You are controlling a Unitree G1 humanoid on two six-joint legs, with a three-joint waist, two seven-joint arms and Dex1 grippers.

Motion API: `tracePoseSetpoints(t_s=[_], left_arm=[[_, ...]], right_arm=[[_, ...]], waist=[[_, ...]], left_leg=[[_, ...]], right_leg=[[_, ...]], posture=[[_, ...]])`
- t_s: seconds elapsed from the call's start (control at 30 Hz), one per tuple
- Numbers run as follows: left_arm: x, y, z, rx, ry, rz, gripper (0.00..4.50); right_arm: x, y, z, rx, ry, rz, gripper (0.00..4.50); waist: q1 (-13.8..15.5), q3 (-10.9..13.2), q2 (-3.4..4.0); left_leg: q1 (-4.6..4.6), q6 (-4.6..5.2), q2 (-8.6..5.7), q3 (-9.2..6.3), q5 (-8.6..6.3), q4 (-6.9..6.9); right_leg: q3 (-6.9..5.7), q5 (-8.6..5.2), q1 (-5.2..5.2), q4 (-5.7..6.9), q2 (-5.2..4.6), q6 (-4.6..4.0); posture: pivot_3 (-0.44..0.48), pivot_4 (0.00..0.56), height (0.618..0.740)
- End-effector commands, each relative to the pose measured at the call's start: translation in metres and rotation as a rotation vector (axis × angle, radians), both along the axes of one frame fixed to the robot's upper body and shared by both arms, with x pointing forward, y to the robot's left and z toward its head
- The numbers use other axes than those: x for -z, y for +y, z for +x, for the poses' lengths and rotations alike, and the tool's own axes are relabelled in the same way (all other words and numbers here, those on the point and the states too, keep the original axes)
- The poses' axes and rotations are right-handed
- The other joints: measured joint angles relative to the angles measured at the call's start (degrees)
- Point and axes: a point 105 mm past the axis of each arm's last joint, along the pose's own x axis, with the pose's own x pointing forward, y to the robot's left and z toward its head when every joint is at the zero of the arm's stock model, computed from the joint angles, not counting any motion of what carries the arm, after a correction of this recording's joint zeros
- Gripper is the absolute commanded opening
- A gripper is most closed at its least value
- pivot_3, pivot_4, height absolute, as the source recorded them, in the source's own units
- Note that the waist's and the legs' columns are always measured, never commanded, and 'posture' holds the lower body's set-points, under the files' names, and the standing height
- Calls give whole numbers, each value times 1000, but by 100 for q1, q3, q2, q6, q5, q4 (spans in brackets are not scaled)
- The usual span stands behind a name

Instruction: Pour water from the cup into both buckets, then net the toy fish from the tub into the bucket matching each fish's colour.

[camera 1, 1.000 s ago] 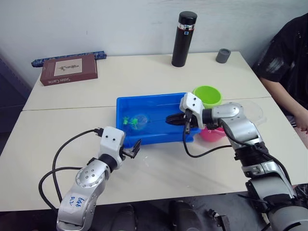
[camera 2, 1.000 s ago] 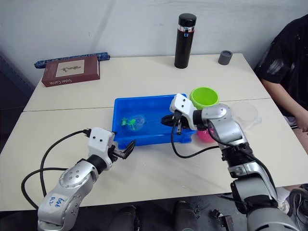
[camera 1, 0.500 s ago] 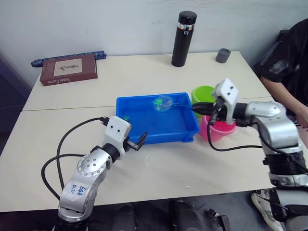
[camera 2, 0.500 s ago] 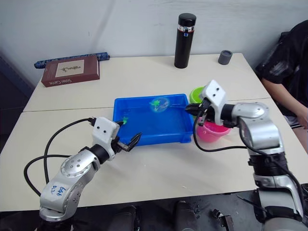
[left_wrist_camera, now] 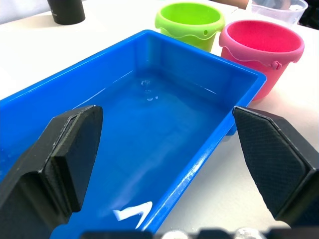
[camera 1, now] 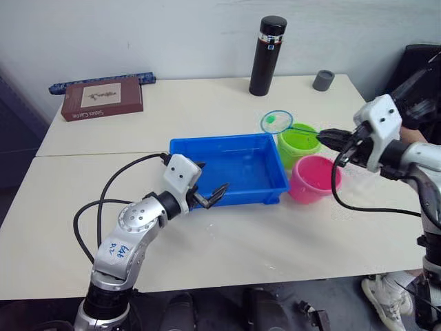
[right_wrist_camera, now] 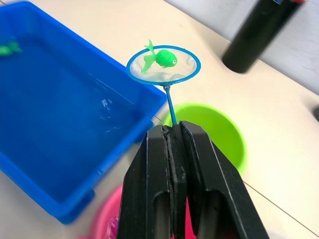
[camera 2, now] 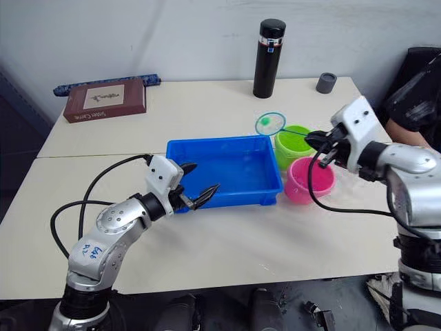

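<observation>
My right gripper (camera 1: 327,136) is shut on the thin handle of the net (camera 1: 276,122). The blue-rimmed hoop hangs in the air by the far right corner of the blue tub (camera 1: 227,172), just short of the lime green bucket (camera 1: 298,145). One green toy fish (right_wrist_camera: 160,58) lies in the mesh. Another green fish (right_wrist_camera: 7,48) floats in the tub's water. The pink bucket (camera 1: 315,178) stands in front of the green one, right of the tub. My left gripper (camera 1: 210,196) is open at the tub's near rim. The clear cup (left_wrist_camera: 276,6) stands behind the pink bucket.
At the back of the table stand a tall black flask (camera 1: 267,46) and a small grey cup (camera 1: 322,80). A brown book (camera 1: 102,98) lies at the far left with a dark blue strip (camera 1: 103,79) behind it. A person in black (camera 1: 420,76) sits at the right edge.
My right gripper has lifted the net with the green fish out of the tub and carried it right, up beside the green bucket. My left gripper has moved closer along the tub's near rim.
</observation>
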Motion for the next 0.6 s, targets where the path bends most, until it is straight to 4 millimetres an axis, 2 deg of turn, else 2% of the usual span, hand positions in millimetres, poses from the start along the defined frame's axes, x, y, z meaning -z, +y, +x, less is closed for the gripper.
tracePoseSetpoints(t_s=[0.03,0.23,0.4,0.6], left_arm=[[-9,-5,-2,29,-42,-8,4484],[-10,-6,-2,33,-42,-7,4484],[-9,-5,-2,28,-41,-7,4484],[-9,-5,-3,23,-39,-7,4484]], right_arm=[[-10,-20,-2,72,-77,-46,0],[5,-38,0,124,-99,-133,0],[8,-49,5,157,-136,-183,0],[10,-53,8,156,-225,-344,0]], waist=[[3,0,0],[-10,0,0],[-18,0,0],[-14,0,0]], left_leg=[[0,0,0,1,0,1],[2,0,0,2,2,4],[3,1,0,2,6,8],[3,0,0,1,8,8]], right_leg=[[0,0,0,0,0,0],[3,2,0,4,6,4],[9,4,1,8,11,8],[11,5,2,9,13,9]], posture=[[0,150,740],[0,150,740],[0,150,740],[0,150,740]])
